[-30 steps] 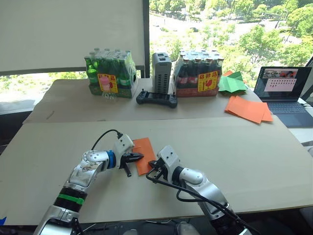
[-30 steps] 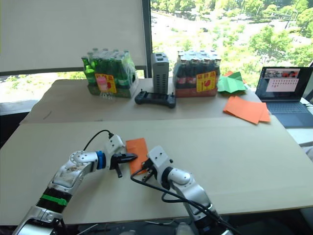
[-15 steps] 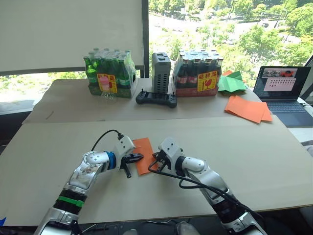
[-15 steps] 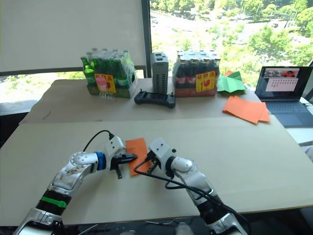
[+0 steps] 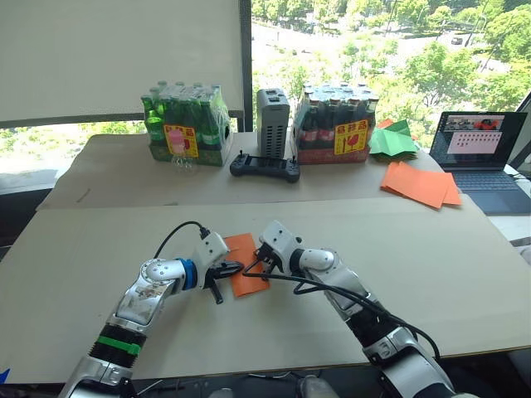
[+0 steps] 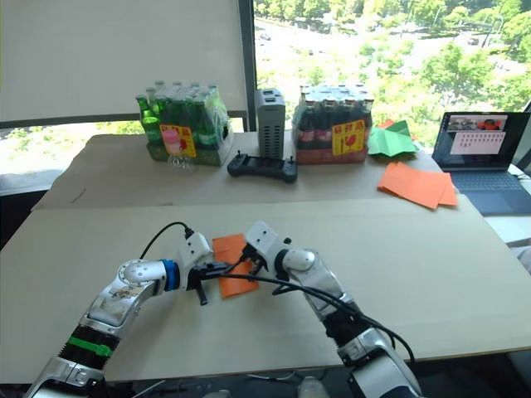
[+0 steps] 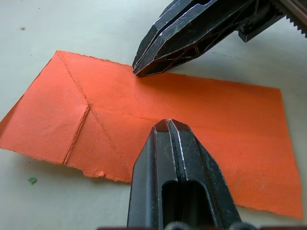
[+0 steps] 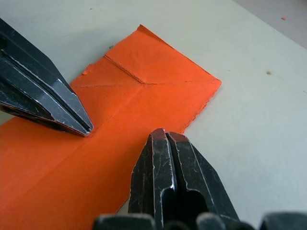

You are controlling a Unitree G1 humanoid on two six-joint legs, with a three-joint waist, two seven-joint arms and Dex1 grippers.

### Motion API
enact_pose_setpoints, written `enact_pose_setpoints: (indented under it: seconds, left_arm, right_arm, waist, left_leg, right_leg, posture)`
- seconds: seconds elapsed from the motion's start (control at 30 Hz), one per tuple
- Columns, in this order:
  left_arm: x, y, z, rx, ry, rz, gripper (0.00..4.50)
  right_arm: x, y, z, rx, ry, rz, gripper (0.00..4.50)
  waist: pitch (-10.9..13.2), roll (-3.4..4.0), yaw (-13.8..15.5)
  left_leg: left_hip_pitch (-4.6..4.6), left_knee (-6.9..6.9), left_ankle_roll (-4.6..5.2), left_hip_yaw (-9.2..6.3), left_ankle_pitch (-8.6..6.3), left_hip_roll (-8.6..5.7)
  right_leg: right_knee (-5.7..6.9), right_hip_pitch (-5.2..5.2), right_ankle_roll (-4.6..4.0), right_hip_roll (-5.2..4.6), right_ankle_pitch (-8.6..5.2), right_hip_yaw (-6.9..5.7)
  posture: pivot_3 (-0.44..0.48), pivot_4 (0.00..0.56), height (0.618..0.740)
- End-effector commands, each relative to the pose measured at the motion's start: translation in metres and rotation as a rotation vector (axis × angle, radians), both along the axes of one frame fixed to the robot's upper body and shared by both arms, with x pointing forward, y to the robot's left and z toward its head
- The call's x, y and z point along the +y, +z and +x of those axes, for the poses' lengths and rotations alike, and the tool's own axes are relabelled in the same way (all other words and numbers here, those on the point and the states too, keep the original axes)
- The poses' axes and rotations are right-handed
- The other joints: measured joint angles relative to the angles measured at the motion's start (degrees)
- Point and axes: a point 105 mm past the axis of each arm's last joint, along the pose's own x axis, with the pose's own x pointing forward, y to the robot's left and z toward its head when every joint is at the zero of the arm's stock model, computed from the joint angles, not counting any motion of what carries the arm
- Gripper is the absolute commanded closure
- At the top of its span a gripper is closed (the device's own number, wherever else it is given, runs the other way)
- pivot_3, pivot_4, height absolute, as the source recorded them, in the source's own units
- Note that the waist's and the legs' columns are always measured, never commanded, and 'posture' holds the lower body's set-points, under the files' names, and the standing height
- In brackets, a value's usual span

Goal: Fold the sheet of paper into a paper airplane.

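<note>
Left gripper (image 5: 235, 268) fingers pressed together, tip on the sheet of paper's (image 5: 246, 263) left edge, forearm angled in from the left. Right gripper (image 5: 260, 267) also closed, tip down on the right edge, wrist bent inward. Paper lies flat on the near table (image 5: 431, 265).

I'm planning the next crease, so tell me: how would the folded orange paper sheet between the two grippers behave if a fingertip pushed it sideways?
The folded orange paper sheet lies flat and thin on the smooth pale tabletop, so it would probably slide rather than resist. It looks light and floppy; an unpinned edge would likely lift or buckle. Both the left gripper and the right gripper, fingers shut, press on it, likely steadying it.
</note>
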Motion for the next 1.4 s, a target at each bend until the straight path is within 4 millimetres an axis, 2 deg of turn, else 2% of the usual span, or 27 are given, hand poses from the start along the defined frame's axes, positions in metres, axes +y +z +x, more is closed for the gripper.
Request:
enact_pose_setpoints:
  seconds: [0.03, 0.2, 0.47, 0.87, 1.13, 1.4]
  left_arm:
    - [0.004, -0.013, -0.005, 0.047, 0.01, 0.038, 4.5]
    - [0.005, -0.011, -0.004, 0.042, 0.01, 0.041, 4.5]
    - [0.005, -0.011, -0.005, 0.041, 0.005, 0.044, 4.5]
    - [0.005, -0.01, -0.007, 0.042, 0.009, 0.046, 4.5]
    - [0.006, -0.009, -0.008, 0.044, 0.013, 0.047, 4.5]
    - [0.005, -0.009, -0.007, 0.046, 0.005, 0.05, 4.5]
  right_arm:
    - [0.007, 0.011, 0.005, -0.044, 0.015, 0.003, 4.47]
    - [0.008, 0.008, 0.015, -0.024, -0.01, -0.011, 4.47]
    - [0.014, 0.015, 0.035, -0.038, -0.043, -0.011, 4.47]
    - [0.021, 0.012, 0.045, -0.038, -0.057, -0.008, 4.47]
    - [0.018, 0.0, 0.031, -0.01, -0.016, -0.014, 4.47]
    - [0.011, -0.008, 0.008, 0.02, 0.016, -0.026, 4.47]
  waist:
    - [0.0, 0.0, -0.01]
    - [0.0, 0.01, -0.07]
    - [0.0, 0.02, -0.17]
    - [0.0, 0.03, -0.31]
    - [-0.01, 0.05, -0.32]
    - [-0.04, 0.1, -0.23]
  left_leg:
    - [0.0, 0.0, 0.0, 0.0, 0.0, 0.0]
    - [0.0, 0.0, 0.0, 0.0, 0.0, 0.0]
    - [0.0, -0.01, 0.0, 0.0, 0.0, 0.0]
    - [-0.04, -0.09, -0.01, 0.04, 0.0, 0.02]
    - [-0.11, -0.1, -0.01, 0.07, 0.0, 0.02]
    - [-0.12, -0.1, -0.01, 0.1, 0.0, 0.03]
  right_leg:
    - [0.0, 0.0, 0.0, 0.0, 0.0, 0.0]
    - [0.01, -0.01, -0.01, 0.0, 0.01, 0.0]
    - [0.03, -0.06, -0.04, 0.01, 0.02, 0.0]
    - [0.09, -0.25, -0.09, 0.0, 0.05, 0.01]
    - [0.12, -0.36, -0.1, -0.01, 0.06, 0.02]
    - [0.13, -0.37, -0.1, 0.0, 0.06, 0.01]
  posture:
    - [0.0, 0.15, 0.723]
    - [0.0, 0.15, 0.723]
    - [0.0, 0.15, 0.723]
    - [0.0, 0.15, 0.723]
    - [0.0, 0.15, 0.723]
    - [0.0, 0.15, 0.723]
